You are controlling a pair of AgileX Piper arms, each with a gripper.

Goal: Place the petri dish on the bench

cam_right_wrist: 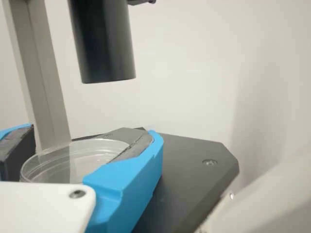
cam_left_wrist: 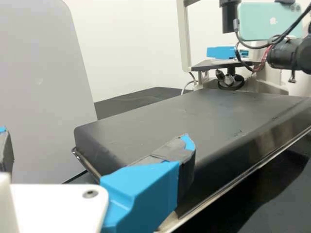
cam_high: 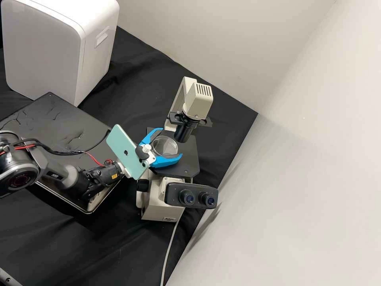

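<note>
The clear round plastic petri dish (cam_high: 165, 146) is sitting on the black stage (cam_high: 188, 159) of the beige microscope (cam_high: 156, 202), above the table (cam_high: 131, 91). The right pincer (cam_high: 170, 143) is bracketing it, jaws seemingly clasping its rim. The left pincer (cam_left_wrist: 95, 145) is hanging released, jaws wide, beside the flat black slab (cam_left_wrist: 218, 121).

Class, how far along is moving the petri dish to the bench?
Done: the right pincer grips the petri dish. In hand: the dish is still on the microscope stage, not lifted. Left: carry it off and set it on the bench.
</note>
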